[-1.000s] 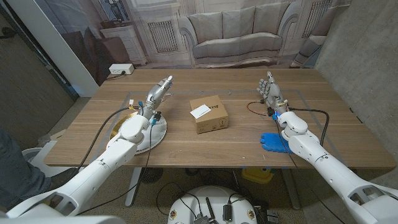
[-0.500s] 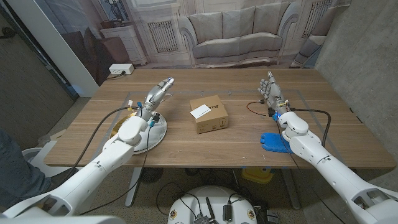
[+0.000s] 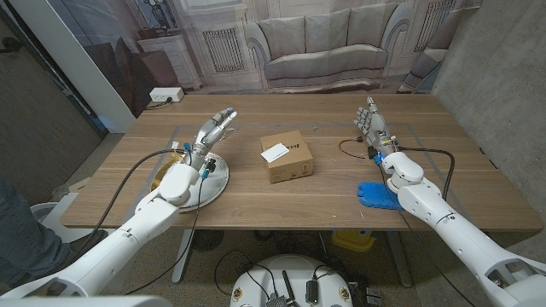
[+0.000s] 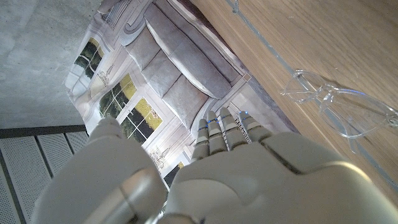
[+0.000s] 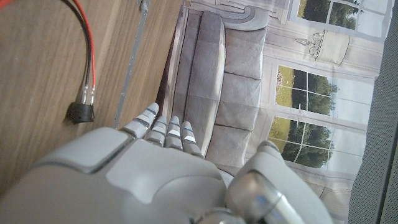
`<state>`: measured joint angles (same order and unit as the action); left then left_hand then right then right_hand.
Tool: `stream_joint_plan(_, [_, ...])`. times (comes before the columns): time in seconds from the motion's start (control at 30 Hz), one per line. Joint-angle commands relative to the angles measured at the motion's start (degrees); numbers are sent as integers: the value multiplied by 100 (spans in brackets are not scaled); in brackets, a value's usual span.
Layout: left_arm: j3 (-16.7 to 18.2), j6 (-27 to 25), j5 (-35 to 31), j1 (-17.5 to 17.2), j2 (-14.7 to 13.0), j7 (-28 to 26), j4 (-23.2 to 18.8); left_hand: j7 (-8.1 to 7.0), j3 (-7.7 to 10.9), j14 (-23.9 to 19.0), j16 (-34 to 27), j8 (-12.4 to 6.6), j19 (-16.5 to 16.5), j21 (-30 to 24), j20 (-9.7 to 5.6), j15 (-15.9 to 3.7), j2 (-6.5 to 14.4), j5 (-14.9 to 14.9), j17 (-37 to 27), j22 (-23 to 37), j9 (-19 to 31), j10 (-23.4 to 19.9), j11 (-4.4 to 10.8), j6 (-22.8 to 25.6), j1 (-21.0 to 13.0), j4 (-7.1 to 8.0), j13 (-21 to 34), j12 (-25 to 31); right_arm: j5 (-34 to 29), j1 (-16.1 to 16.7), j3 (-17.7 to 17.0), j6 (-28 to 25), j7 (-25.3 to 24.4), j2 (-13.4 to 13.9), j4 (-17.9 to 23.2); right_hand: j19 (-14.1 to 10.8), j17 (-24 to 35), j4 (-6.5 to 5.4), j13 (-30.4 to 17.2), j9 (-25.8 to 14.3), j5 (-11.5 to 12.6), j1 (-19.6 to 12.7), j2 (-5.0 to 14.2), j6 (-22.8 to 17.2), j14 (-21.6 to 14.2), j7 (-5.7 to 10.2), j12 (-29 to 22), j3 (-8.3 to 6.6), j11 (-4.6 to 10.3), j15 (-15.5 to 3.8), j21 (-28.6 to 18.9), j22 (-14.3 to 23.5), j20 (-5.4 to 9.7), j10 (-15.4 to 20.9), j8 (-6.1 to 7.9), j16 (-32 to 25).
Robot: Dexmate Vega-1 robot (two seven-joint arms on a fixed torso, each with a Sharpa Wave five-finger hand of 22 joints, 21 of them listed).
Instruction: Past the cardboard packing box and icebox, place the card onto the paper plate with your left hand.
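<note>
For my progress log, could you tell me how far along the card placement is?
Nothing looks done: the card lies on the cardboard box, not on the paper plate. The left hand is empty above the plate. Gripping, carrying and placing the card remain.

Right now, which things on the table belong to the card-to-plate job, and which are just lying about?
Belongs to the job:
- white card, lying on the cardboard box
- paper plate, under the left arm
- left robot hand, holding nothing

Lying about:
- blue object by the right arm
- red and black wires near the right robot hand
- clear glasses
</note>
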<state>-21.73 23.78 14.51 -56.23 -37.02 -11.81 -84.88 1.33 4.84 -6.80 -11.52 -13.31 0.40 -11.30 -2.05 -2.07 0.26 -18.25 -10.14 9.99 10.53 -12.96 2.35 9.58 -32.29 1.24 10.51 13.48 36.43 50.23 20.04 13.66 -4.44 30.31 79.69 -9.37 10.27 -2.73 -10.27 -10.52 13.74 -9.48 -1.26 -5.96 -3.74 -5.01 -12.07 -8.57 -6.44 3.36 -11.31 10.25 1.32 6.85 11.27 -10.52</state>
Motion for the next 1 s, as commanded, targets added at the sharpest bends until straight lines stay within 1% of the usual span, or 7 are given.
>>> stream_joint_plan(0.03, [63,223,-476,-212,106,-518,-10,-24,29,-120,-49,-42,90,-52,-242,-53,3,11,-11,9,18,-140,39,146,-92,-51,27,42,-95,82,-10,-186,-269,80,362,-46,7,28,-28,-16,-15,-24,27,-57,-58,35,-41,-10,-5,-16,-52,21,-4,64,25,-43])
stream_joint_plan(0.07, [69,227,-554,-236,115,-597,-26,-28,32,-159,-54,-45,100,-51,-242,-59,3,9,-11,8,18,-163,-6,173,-117,-64,28,43,-105,86,-11,-192,-277,91,376,-47,7,28,-28,-16,-15,-25,27,-57,-59,35,-40,-10,-6,-14,-53,21,-4,65,24,-43])
stream_joint_plan(0.23, [109,357,-1009,-334,236,-1104,3,-101,59,-393,-80,-80,207,-64,-266,-175,-7,-18,-9,6,20,-380,91,391,-305,-171,29,70,-86,105,-31,-201,-291,93,402,-53,7,31,-29,-16,-18,-29,31,-61,-60,39,-39,-9,-6,-12,-53,21,-2,65,24,-41])
stream_joint_plan(0.3, [129,390,-1090,-377,275,-1224,9,-142,73,-497,-76,-125,289,-74,-272,-201,-18,-35,-7,5,21,-556,136,597,-422,-237,31,99,-98,96,-22,-196,-267,102,390,-53,7,33,-29,-16,-20,-31,33,-62,-61,40,-38,-9,-6,-18,-52,21,-2,65,23,-40])
stream_joint_plan(0.67, [219,189,-1335,-602,208,-1448,-237,-200,93,-658,-74,-140,358,-67,-288,-274,-50,-65,-6,4,21,-725,209,772,-606,-346,32,102,-92,55,14,-186,-211,61,326,-54,8,38,-30,-17,-26,-38,39,-70,-64,47,-35,-5,-6,-26,-49,22,-4,66,22,-35])
stream_joint_plan(0.97, [279,64,-1570,-709,170,-1651,-397,-233,111,-749,-72,-144,387,-59,-285,-300,-78,-83,-3,3,21,-830,261,860,-747,-431,32,105,-98,134,-13,-203,-278,95,426,-56,8,43,-30,-17,-32,-42,45,-73,-68,49,-35,-1,0,-18,-46,23,-5,76,19,-32])
stream_joint_plan(1.0, [280,60,-1572,-710,171,-1652,-399,-239,117,-755,-64,-144,391,-56,-287,-312,-87,-87,-3,3,21,-854,305,880,-788,-455,32,104,-98,134,-13,-205,-279,95,427,-56,8,43,-30,-17,-33,-43,46,-74,-69,47,-35,0,0,-17,-46,23,-5,76,19,-32])
